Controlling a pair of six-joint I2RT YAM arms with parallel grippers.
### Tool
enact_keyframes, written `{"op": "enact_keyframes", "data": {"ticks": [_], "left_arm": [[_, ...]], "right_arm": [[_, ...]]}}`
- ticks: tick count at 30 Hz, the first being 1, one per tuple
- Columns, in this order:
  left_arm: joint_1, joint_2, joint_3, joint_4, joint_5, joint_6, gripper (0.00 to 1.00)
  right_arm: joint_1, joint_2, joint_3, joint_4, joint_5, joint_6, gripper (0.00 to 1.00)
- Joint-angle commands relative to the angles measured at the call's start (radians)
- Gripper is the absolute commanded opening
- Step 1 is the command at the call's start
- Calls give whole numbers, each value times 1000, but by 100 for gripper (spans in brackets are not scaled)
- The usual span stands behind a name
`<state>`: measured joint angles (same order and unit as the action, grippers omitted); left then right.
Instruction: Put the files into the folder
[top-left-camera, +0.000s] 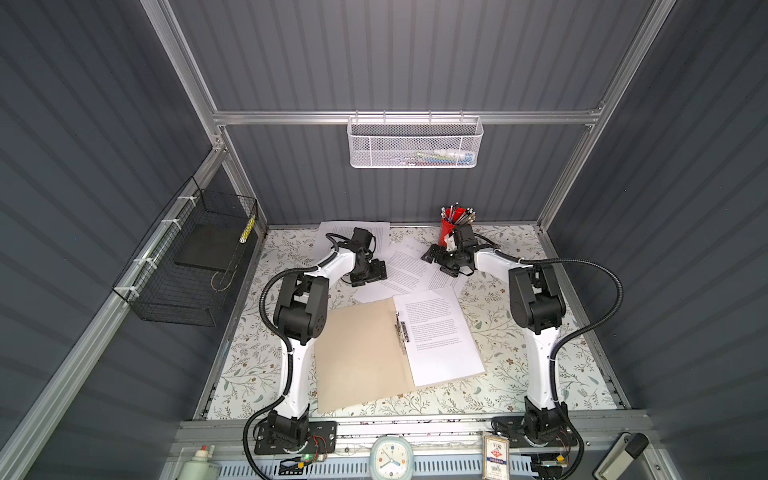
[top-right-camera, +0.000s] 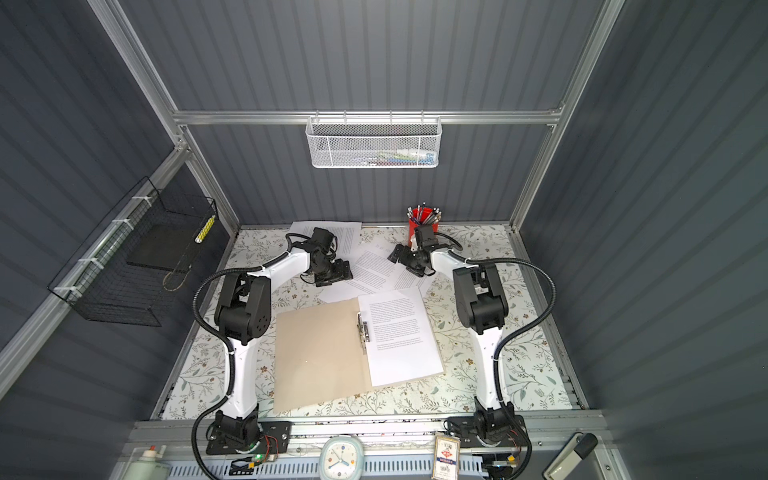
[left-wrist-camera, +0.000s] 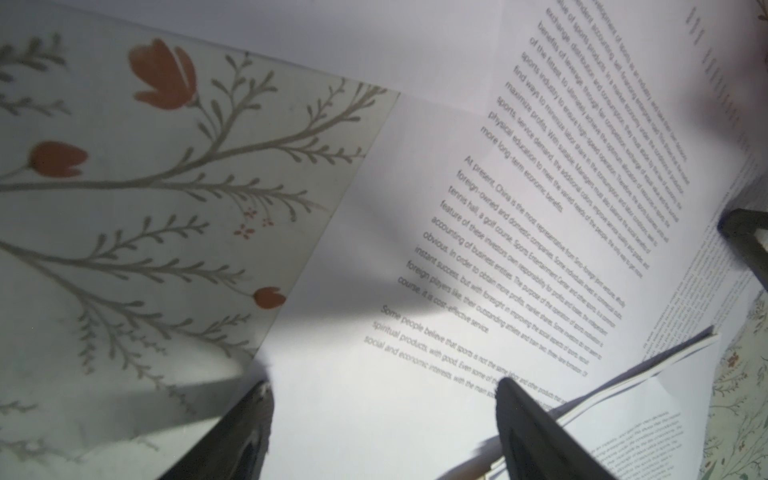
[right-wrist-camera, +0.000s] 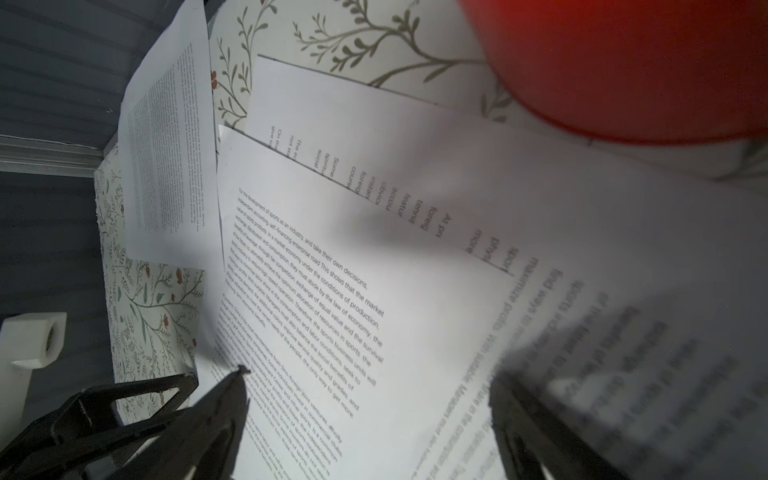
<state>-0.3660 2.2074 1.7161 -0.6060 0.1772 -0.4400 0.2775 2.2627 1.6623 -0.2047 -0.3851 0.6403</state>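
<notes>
Both top views high overhead, facing down (near-identical), both wrist views close over the files (left-wrist-camera: 457, 249)

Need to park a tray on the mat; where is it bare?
Bare: the mat between the right arm and the right frame, and the strip between the folder and the front rail. Crowded: the far middle, where the files overlap under the open left gripper and right gripper, by the pen cup.

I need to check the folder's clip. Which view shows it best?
A top view: the clip lies in full sight along the spine of the open folder. Both top views show it alike. Neither wrist view shows it, only loose sheets and tablecloth.
</notes>
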Motion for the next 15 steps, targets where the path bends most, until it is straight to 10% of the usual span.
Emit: {"op": "enact_keyframes", "data": {"ticks": [1,15], "left_arm": [[-24,67,7,-42,47,12,84],[-65,131,76,-64,55,-1,85]], "right_arm": [[-1,30,24,-17,-20,25,92],[3,18,-8,61,-140,63,91]]}}
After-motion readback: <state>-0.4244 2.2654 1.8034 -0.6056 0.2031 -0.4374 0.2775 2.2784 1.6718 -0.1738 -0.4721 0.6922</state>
